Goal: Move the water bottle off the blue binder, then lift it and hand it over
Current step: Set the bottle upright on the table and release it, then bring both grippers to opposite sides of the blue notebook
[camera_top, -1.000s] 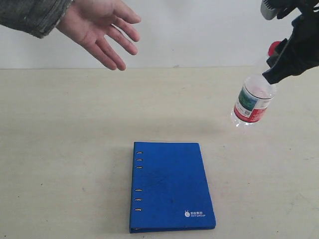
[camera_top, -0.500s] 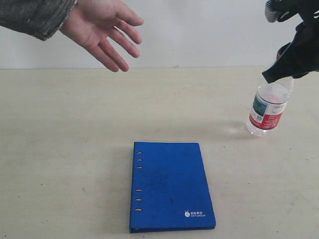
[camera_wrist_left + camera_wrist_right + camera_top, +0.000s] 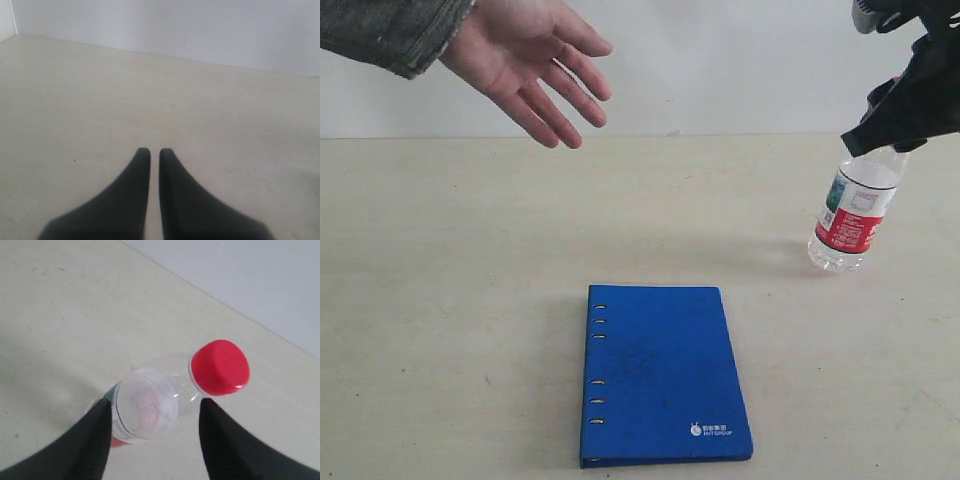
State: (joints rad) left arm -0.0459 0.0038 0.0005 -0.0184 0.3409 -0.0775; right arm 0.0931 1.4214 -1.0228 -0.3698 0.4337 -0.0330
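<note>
we note water bottle [image 3: 850,215] upright, slightly tilted, near table [image 3: 470,250] right edge, clear of blue binder [image 3: 660,375]. right gripper [image 3: 153,404] spread wide astride bottle shoulder. left gripper [image 3: 154,155] closed, empty.

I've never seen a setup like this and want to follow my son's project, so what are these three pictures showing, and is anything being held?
This is a two-armed robot at a table. The wide picture comes from a camera off the arms; the other two look out from each wrist, past that arm's fingers. On the table a blue binder lies flat, and a water bottle with a red cap stands to its right in the wide view. The right fingers flank the bottle's top; a gap shows on one side, so they look open, not gripping. The left fingers are shut on nothing. A person's open hand hovers far from the bottle.
</note>
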